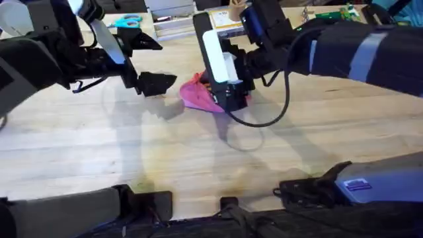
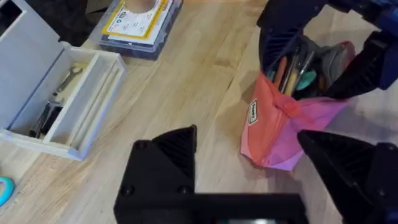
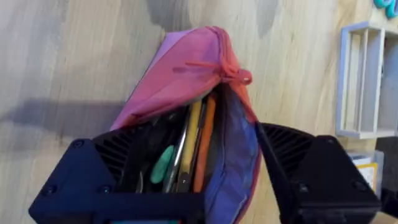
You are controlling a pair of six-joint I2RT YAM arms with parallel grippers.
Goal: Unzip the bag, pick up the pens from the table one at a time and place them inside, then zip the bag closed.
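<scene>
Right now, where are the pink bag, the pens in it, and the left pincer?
pink bag (image 3: 186, 68): right wrist view, on its closed pink end.
pens (image 3: 191, 140): right wrist view, on the yellow pen's shaft inside the open bag.
left pincer (image 2: 245, 168): left wrist view, midway between its black fingertips.

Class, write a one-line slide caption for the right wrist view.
Open pink bag on the wooden table, pens inside, between the right gripper's black fingers.

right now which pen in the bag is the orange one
In the right wrist view, the orange pen stands on the side nearest the bag's blue lining, beside a yellow pen; a green-tipped one sits farther over.
</scene>
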